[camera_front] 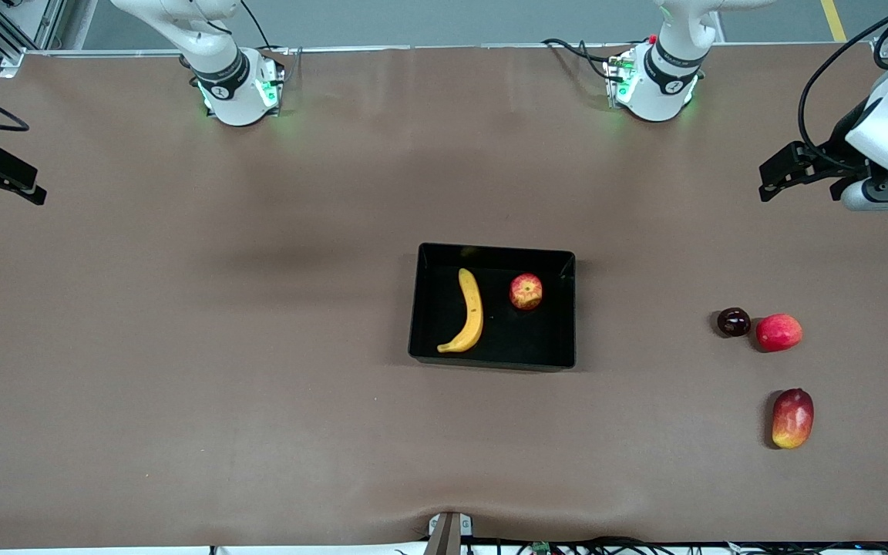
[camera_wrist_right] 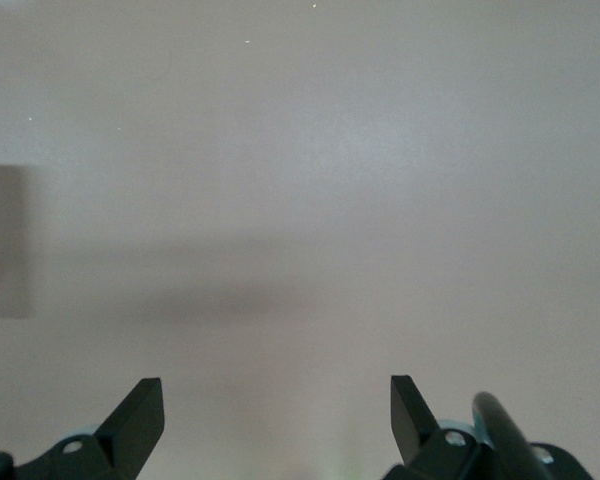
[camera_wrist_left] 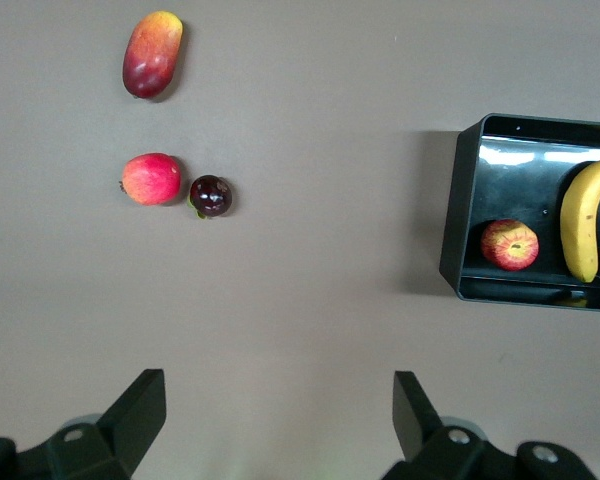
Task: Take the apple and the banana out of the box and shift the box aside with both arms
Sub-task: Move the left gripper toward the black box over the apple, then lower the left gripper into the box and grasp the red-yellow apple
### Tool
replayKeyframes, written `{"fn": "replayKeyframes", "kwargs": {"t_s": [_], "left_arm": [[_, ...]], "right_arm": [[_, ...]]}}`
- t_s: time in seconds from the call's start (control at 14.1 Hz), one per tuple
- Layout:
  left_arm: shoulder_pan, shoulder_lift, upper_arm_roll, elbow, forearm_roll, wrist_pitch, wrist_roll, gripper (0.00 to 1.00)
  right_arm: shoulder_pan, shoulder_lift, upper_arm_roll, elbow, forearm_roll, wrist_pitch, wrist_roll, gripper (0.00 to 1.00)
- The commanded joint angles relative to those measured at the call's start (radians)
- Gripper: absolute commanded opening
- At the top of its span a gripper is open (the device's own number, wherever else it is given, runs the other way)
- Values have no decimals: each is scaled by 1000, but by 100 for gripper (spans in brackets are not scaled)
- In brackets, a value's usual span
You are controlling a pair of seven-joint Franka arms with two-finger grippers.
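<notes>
Waiting at the two ends of the surface [camera_front: 182,432], both arms hang clear of the work, so the job looks unstarted. The box [camera_front: 490,356] sits near the middle of the surface, with the banana [camera_front: 469,312] lying in it toward the right arm's end and the apple [camera_front: 526,291] beside it, toward the left arm's end, resting stem dimple up.

The left pincer [camera_wrist_left: 280,425] hovers over bare surface at the left arm's end, fingers spread wide and empty. The right pincer [camera_wrist_right: 277,420] hovers at the right arm's end, likewise spread and holding nothing; only a sliver of the box shows at the edge of its wrist view.

Three other fruits lie well apart from the box toward the left arm's end: a dark plum [camera_front: 733,321] close beside a pink-red fruit [camera_front: 778,332], and a mango [camera_front: 792,418] nearer the front camera.

The step in hand is probably the first reach. The left arm seems best placed for the apple: it would need to travel over the box wall, descend straight, and close across the apple's round sides.
</notes>
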Motion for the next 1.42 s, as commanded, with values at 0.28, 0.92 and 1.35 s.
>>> {"fn": "replayKeyframes", "kwargs": {"t_s": [0.28, 0.92, 1.35], "left_arm": [[0, 7, -2, 20, 8, -10, -11, 100], [-14, 99, -22, -83, 11, 156, -30, 100], [-18, 206, -139, -186, 9, 398, -264, 100]], "right_arm": [[-21, 11, 14, 18, 19, -11, -7, 100], [-16, 11, 16, 21, 19, 1, -6, 100], [-16, 11, 16, 21, 19, 3, -6, 100]]}}
